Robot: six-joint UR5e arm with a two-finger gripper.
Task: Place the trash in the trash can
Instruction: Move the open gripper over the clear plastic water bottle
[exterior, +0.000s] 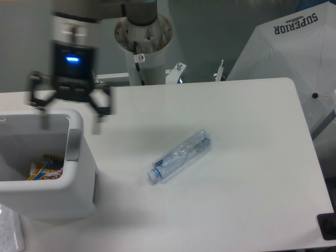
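The white trash can (73, 197) stands at the table's left edge. The blue-orange snack packet (46, 169) lies flat on its bottom. The clear plastic bottle (180, 156) with a blue cap lies on its side near the table's middle, cap toward the front left. My gripper (71, 125) hangs open and empty above the can's right rim, blurred by motion, well to the left of the bottle.
A white umbrella (294, 58) lettered SUPERIOR leans past the table's right edge. The arm's round base post (143, 42) stands behind the table's back edge. A dark object (327, 226) sits at the front right corner.
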